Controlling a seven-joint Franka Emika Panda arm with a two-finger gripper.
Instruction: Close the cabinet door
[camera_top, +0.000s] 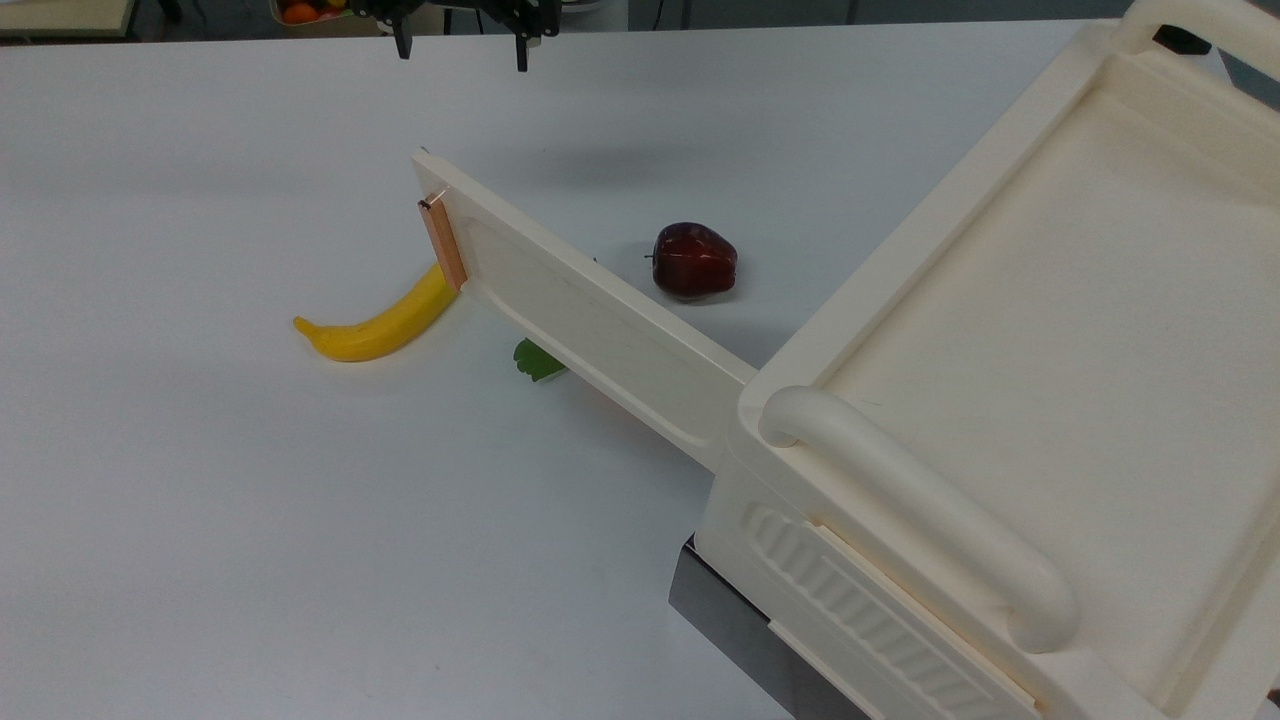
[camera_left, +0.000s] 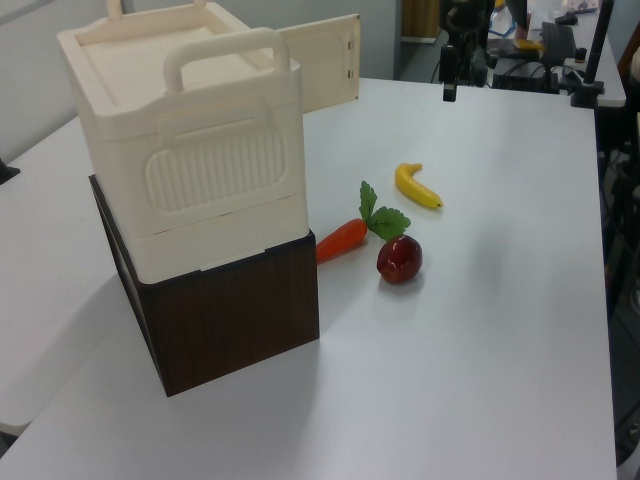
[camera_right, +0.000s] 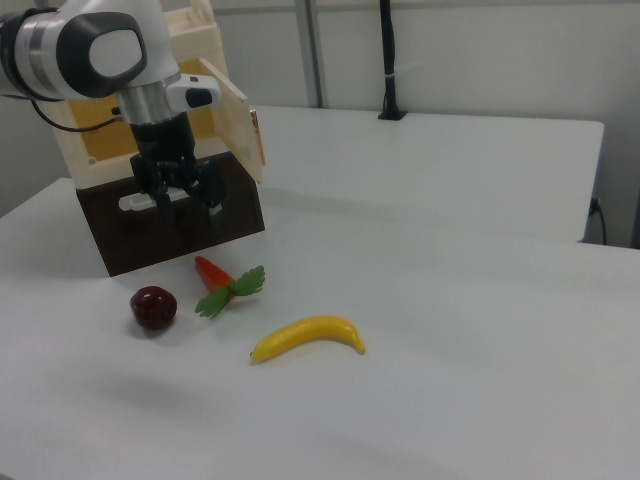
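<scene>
Cabinet door (camera_top: 590, 320) swings wide open off the cabinet (camera_top: 1050, 400). Claw (camera_top: 462, 50) hangs above the counter (camera_top: 200, 500), fingers apart, probably gripping nothing. Banana (camera_top: 385, 322) lies beside the door's tip.

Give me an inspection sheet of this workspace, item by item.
Surface: white table, bare in the foreground.
Job's things: cabinet door swung open from the cabinet, copper strip at its free end.
Clutter: banana, apple, carrot on the table.
Grippers: gripper open, raised above the table, apart from the door.
Cables: dark cable at the far edge in the right view.
Surroundings: another desk with equipment behind.
</scene>
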